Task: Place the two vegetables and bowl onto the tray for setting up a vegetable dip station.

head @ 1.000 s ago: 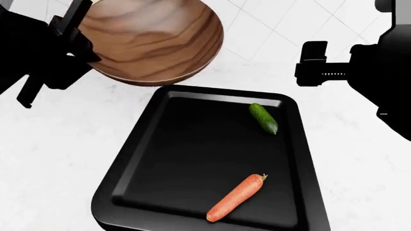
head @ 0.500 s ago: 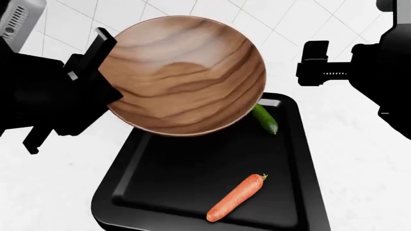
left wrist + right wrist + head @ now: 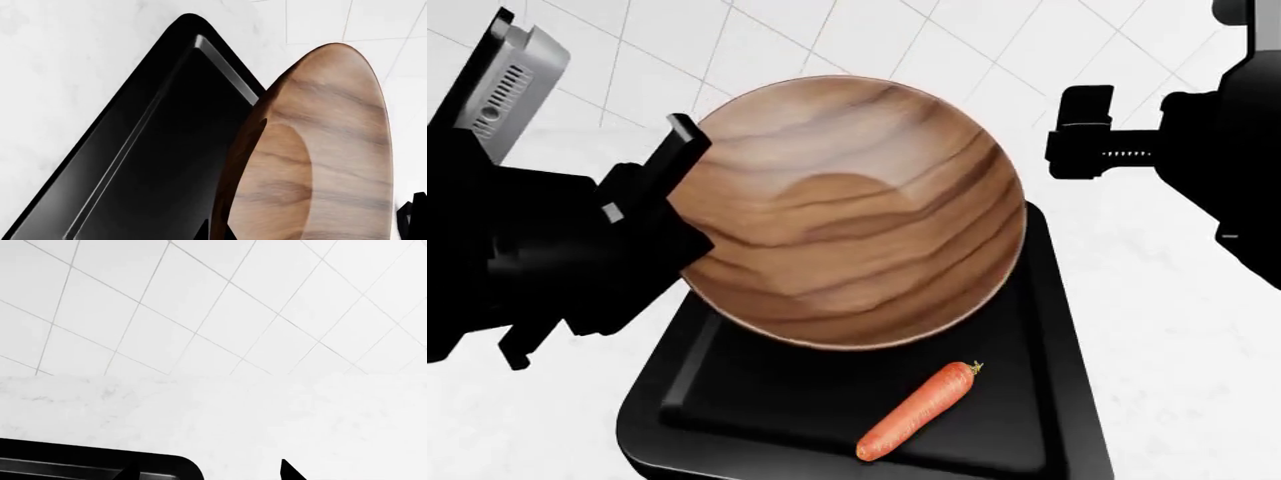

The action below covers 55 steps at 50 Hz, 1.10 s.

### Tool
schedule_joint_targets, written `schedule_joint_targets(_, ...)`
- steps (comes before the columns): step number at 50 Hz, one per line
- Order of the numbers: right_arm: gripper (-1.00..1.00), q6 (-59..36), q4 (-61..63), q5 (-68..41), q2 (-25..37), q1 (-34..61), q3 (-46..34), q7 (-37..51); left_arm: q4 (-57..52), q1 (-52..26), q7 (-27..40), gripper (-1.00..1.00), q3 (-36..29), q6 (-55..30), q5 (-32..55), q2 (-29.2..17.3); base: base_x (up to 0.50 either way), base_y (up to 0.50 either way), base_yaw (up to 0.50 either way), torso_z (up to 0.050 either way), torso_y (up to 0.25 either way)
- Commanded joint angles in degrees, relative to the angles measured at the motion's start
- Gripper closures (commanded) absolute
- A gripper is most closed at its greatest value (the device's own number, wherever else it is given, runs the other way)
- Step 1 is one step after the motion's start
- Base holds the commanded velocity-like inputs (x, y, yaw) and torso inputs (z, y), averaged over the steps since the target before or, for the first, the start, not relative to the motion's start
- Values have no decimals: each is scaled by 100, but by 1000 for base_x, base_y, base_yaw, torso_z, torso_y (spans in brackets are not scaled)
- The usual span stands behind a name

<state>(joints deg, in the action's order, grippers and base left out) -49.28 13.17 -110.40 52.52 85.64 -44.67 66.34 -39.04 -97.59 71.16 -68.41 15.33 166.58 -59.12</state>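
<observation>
Left gripper (image 3: pixel 654 190): your jaws clamp the bowl (image 3: pixel 847 210) rim, holding it over the tray (image 3: pixel 1054 330).
Carrot (image 3: pixel 918 410): on tray, below the bowl.
Right gripper (image 3: pixel 1081 135): jaw state unclear, well aside.

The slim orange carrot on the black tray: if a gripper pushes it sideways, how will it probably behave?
The slim orange carrot looks round and tapered, so it would probably roll in a curve. It seems stiff, unlikely to bend. The glossy black tray has a raised rim that should stop it.

We see a white marble-look countertop (image 3: pixel 1174 330) with faint grey veining. Behind it we see a white tiled wall (image 3: pixel 220 305) with thin grey grout lines running diagonally.
</observation>
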Motion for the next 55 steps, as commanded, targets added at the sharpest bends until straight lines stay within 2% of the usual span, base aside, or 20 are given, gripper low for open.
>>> schedule_joint_targets(1, -100, 7, 13, 7, 15, -15, -6, -1, -192, 55, -9, 100, 29, 148, -10, 45, 0, 0, 0, 0, 10)
schedule_joint_targets(55, -100, -39, 19, -2, 13, 43, -63, 38, -513, 514, -137, 100, 5, 594, -56, 57, 0, 0, 0, 0, 0)
